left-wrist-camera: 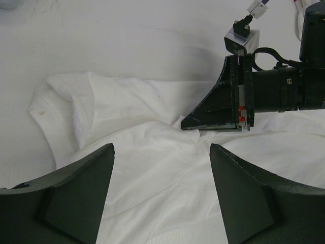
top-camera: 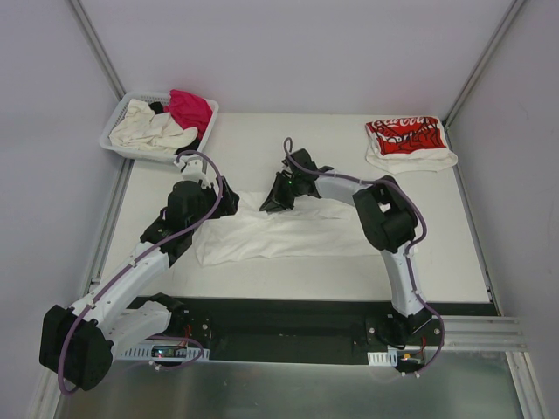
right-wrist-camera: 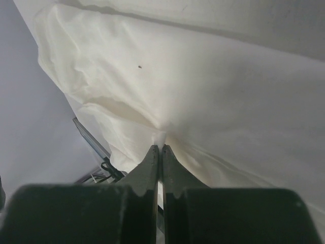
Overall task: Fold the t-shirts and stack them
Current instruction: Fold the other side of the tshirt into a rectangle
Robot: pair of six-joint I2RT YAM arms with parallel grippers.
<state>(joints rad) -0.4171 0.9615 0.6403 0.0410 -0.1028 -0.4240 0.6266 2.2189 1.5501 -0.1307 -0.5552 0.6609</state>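
T-shirt with Coca-Cola-style print (top-camera: 409,140) lies folded; right end effector (right-wrist-camera: 161,149) pinches white t-shirt (top-camera: 288,237).

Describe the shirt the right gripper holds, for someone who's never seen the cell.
On the white table, look at the middle: the plain white t-shirt lies spread there, pinched by the right gripper. Unlike the folded red-print shirt in the far right corner, it is unprinted.

Left gripper (left-wrist-camera: 161,150): jaws wide apart, well above a crumpled white t-shirt (left-wrist-camera: 127,117) lying on a white table (left-wrist-camera: 127,40). Right gripper (left-wrist-camera: 186,123) enters from the right, fingers together, tip meeting a pucker in the cloth.
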